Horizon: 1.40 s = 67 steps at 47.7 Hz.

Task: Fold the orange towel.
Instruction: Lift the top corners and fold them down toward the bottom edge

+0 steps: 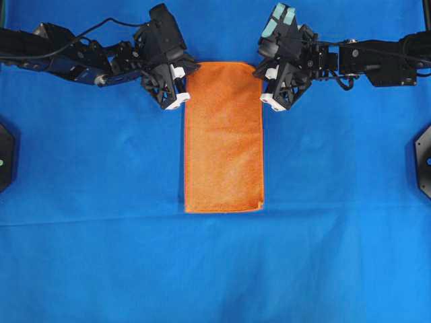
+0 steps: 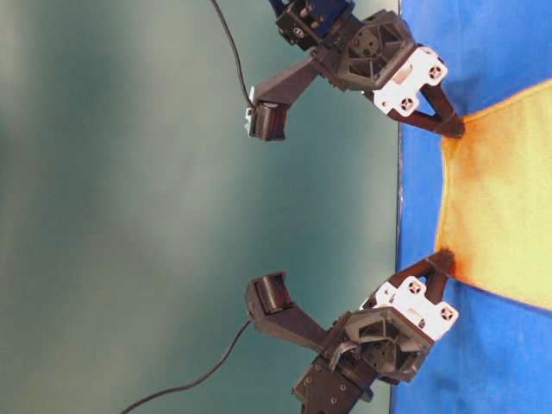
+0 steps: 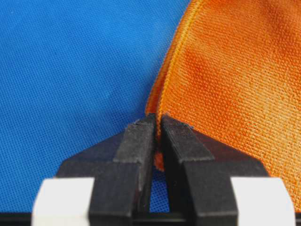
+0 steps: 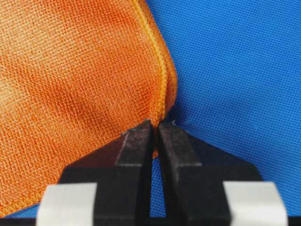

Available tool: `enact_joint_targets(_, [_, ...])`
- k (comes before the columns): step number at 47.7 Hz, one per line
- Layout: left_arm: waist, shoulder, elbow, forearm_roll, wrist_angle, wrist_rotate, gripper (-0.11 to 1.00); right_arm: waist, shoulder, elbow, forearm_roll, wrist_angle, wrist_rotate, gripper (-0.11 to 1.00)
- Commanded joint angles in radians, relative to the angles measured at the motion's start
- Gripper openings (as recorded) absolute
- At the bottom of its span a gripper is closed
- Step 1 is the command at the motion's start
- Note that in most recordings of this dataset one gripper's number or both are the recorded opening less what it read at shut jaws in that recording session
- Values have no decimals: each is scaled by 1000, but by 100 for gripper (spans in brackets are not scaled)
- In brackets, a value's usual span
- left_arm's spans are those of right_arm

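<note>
here, the scene by its parts:
left gripper (image 1: 180, 93): jaws pressed together on the upper left corner of the orange towel (image 1: 223, 138); the left wrist view shows the two black fingertips (image 3: 141, 129) nearly meeting, with the hemmed corner pinched between them.
right gripper (image 1: 267, 89): jaws likewise pinched shut on the towel's upper right corner; in the right wrist view the stitched hem runs down into the narrow slit between the tips.
corner lift: in the table-level view both held corners are drawn to points and the cloth between them curves inward.
orange towel: a tall narrow rectangle in the middle of the overhead view, lying on the blue cloth (image 1: 101, 256); long edges run up and down that view, short edges at top and bottom.
layers: the right wrist view shows a second hem edge just under the top one at the corner, so more than one layer lies there; how many in all cannot be told.
bottom edge: straight and flat on the blue cloth, well apart from both grippers.
open room: bare blue cloth lies wide to the left, right and below the towel; above it only a narrow strip shows between the two arms.
edge fixtures: a dark mount (image 1: 5, 156) sits at the left margin and another (image 1: 424, 159) at the right, both well apart from the towel.
count: two grippers, one orange towel, one blue cloth, two dark mounts.
</note>
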Motion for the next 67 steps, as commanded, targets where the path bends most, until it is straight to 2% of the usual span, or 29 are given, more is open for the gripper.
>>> enact_joint_targets(1, [-5, -17, -17, 2, -8, 15, 2, 0, -15, -18, 15, -5, 2, 4])
enact_joint_targets(12, [34, -28, -41, 2, -9, 31, 2, -21, -37, -40, 26, 8, 2, 4])
enact_joint_targets(18, [54, -28, -60, 2, -8, 72, 2, -44, -37, -58, 26, 6, 2, 4])
enact_joint_targets(22, [61, -28, -71, 2, -6, 75, 2, -54, -37, -64, 26, 9, -3, 4])
enact_joint_targets(33, [63, -43, -69, 2, 14, 75, 2, -64, -38, -67, 23, 35, -5, 4])
enact_joint_targets(42, [35, -123, -57, 2, 95, 89, 2, -58, -87, -54, 25, 55, -2, 4])
enact_joint_targets(52, [-15, -227, -34, 2, 187, 101, 2, -5, -196, -25, 26, 121, 2, 4])
enact_joint_targets(60, [-92, -304, 8, 2, 252, 98, 2, 87, -268, 11, 31, 135, 5, 3])
enact_joint_targets(67, [-175, -337, 44, 2, 279, 75, 2, 163, -298, 52, 75, 135, 5, 4])
